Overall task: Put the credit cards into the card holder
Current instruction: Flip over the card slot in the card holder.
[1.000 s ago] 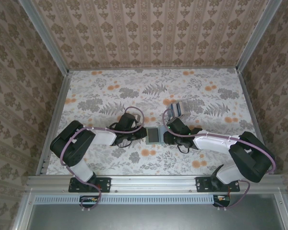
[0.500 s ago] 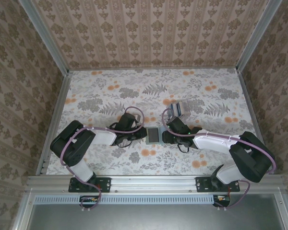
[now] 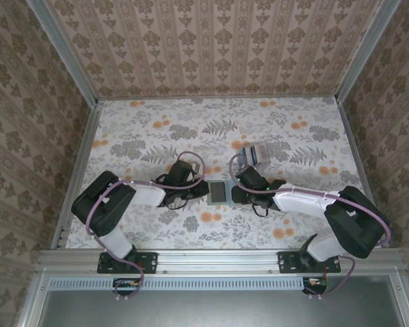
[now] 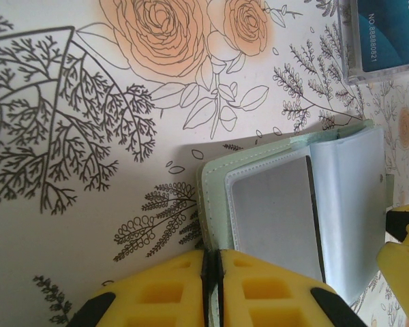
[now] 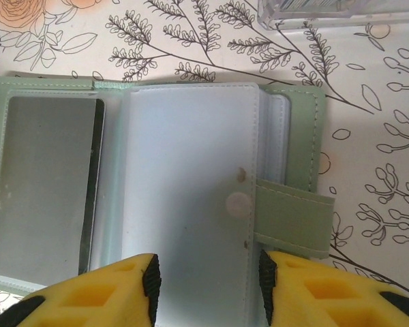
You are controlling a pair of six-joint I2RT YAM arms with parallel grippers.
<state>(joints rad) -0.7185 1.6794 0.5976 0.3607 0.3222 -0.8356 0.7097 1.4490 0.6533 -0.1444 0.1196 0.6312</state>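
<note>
The left claw [image 4: 213, 272] is pinching the green cover of the open card holder [image 4: 215, 197], which is lying on the tabletop [image 4: 88, 204]. The right claw [image 5: 208, 274] is straddling its clear sleeve [image 5: 184, 177], jaws apart. Closing crookedly risks creasing that sleeve or tugging the holder free

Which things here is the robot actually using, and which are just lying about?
In use: green card holder, grey card in its sleeve, left gripper shut on the holder's cover, right gripper open.
Just there: blue card in clear box, floral cloth, patterned walls.
</note>
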